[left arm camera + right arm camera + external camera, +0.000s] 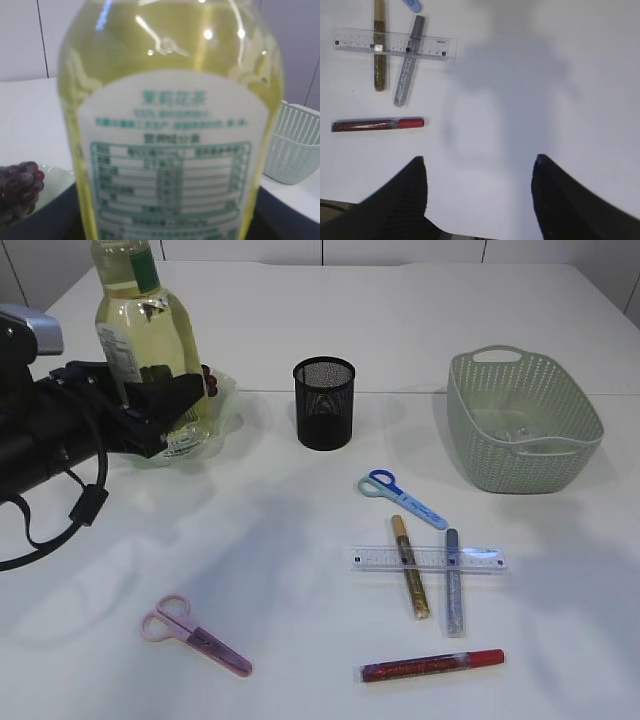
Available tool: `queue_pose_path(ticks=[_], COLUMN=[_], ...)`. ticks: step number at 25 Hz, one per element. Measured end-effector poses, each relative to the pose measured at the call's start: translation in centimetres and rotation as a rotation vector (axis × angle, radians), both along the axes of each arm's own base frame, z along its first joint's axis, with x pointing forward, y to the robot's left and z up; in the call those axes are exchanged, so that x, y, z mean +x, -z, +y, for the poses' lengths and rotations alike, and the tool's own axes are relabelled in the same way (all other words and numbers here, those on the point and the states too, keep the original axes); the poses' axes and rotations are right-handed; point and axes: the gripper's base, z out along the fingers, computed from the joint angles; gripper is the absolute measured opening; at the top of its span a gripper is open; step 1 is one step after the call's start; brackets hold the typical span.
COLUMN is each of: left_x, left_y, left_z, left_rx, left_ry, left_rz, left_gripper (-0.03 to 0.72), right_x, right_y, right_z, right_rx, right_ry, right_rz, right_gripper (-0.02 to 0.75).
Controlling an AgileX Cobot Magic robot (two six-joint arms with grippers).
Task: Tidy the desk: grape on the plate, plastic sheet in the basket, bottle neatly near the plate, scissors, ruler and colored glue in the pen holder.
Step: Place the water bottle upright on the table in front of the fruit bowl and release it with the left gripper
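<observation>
Exterior view: our left gripper (160, 405) clamps bottle (145, 330) low, at plate (225, 405), 9 o'clock of holder (324, 402). Bottle looks full, heavy, slick; grip low. Right gripper (477, 192) wide open, empty.

Exterior cam: front, angled down over desk (300, 530). Left wrist: jammed up against bottle (170, 125), facing level. Right wrist: looks straight down; shares ruler (395, 44) with exterior.
</observation>
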Motion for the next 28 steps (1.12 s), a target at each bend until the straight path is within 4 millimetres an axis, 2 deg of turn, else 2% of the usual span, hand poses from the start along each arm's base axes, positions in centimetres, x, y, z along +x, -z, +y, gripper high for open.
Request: queue_pose_path(ticks=[11, 17, 28], left_x=[1.3, 1.6, 4.3], left_y=[3.4, 5.3, 7.9], left_z=[0.8, 0.8, 0.1], left_rx=[-0.062, -0.016, 0.031], left_ry=[-0.129, -0.135, -0.122], left_rz=[0.109, 0.14, 0.144], left_gripper=[0.456, 0.456, 0.456], right_x=[0.0, 0.0, 0.0], right_y=[0.0, 0.0, 0.0], right_z=[0.1, 0.1, 0.1], right_rx=[0.015, 0.015, 0.015], right_ry=[0.0, 0.0, 0.0], right_rz=[0.0, -0.001, -0.001], right_gripper=[0.512, 0.512, 0.512])
